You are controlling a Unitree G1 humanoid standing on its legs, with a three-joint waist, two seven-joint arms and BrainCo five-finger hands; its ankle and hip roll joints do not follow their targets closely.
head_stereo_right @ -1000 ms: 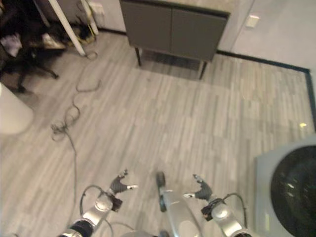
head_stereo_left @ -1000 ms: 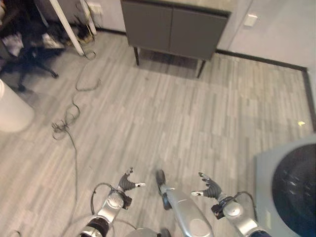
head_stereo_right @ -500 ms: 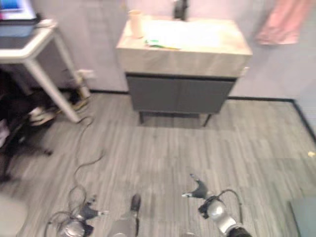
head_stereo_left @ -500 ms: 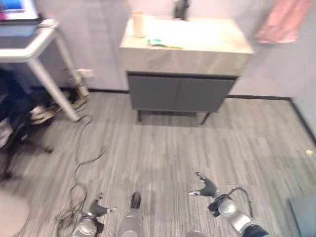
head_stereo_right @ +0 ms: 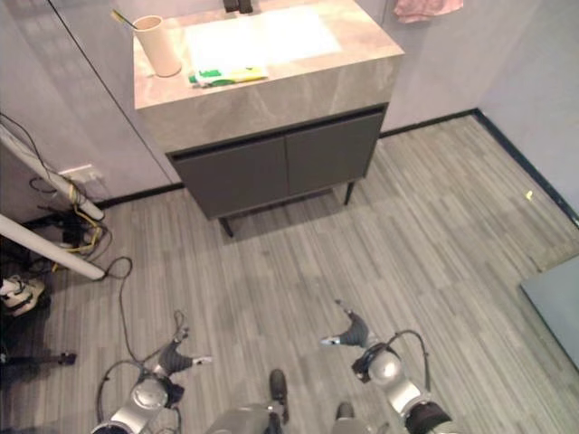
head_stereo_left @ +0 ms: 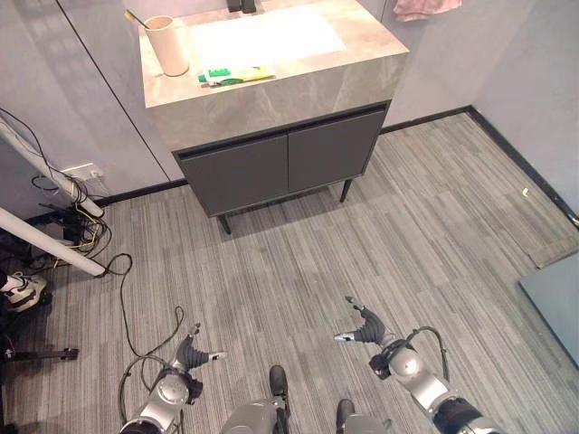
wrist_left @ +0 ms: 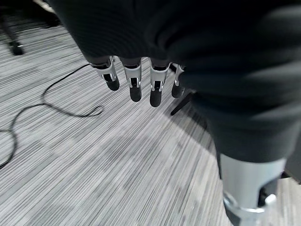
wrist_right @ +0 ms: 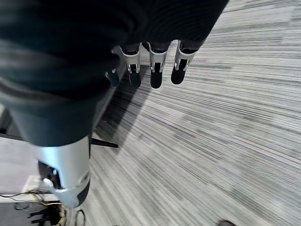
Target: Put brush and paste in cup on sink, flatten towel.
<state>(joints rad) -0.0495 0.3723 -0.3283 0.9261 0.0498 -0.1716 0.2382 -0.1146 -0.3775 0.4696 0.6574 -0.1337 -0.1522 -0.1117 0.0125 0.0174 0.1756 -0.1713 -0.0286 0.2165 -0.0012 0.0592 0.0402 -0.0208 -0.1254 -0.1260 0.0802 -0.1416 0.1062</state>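
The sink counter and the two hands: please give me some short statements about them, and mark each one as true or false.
1. The cup stands on the sink counter, near its left end. True.
2. The green toothpaste is inside the cup. False: it lies flat on the counter, beside the cup.
3. The left hand holds the toothpaste. False: it is down over the floor, open and holding nothing.
4. The right hand is open, with nothing in it. True.
5. A pink towel hangs on the wall to the right of the sink. True.
6. The grey cabinet doors under the counter stand open. False: both are closed.
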